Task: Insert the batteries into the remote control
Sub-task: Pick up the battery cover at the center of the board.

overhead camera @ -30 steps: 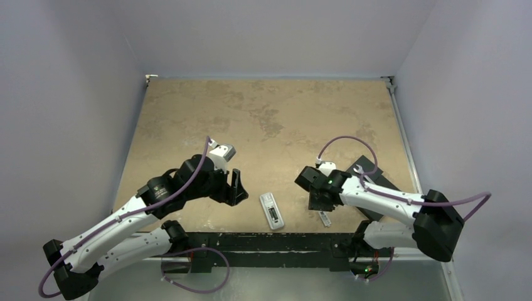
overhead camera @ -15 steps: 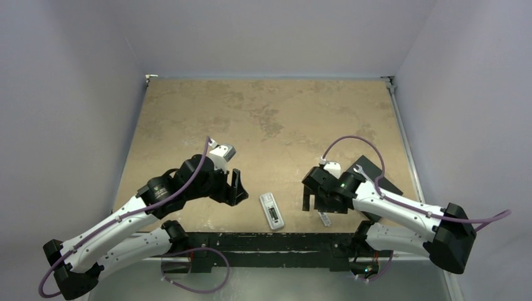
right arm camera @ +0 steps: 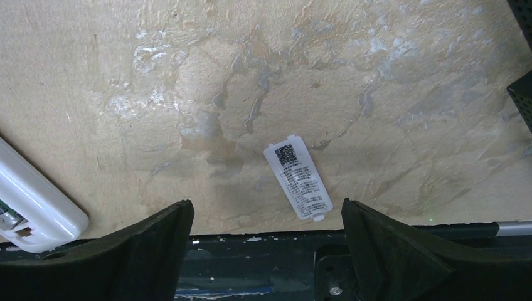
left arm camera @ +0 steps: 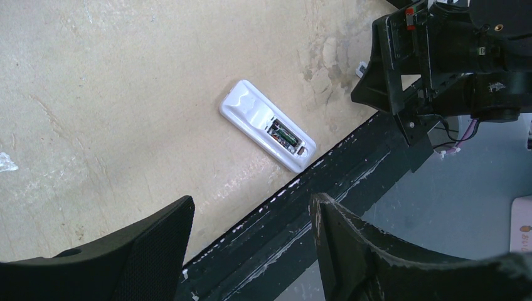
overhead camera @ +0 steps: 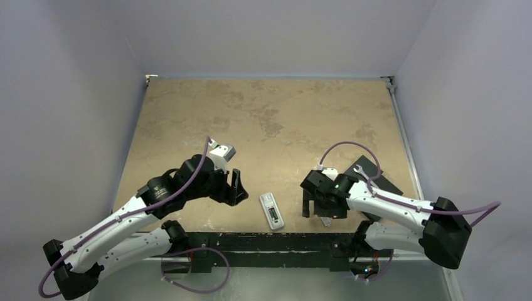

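Surface (overhead camera: 270, 113) bears everything at its near edge. The left gripper (left arm camera: 251, 210) and right gripper (right arm camera: 266, 207) both hang released, jaws wide, the right over a loose white cover (right arm camera: 297, 178). Between them the remote control (left arm camera: 266, 133) lies back-up, with batteries (left arm camera: 283, 134) showing in its open compartment.
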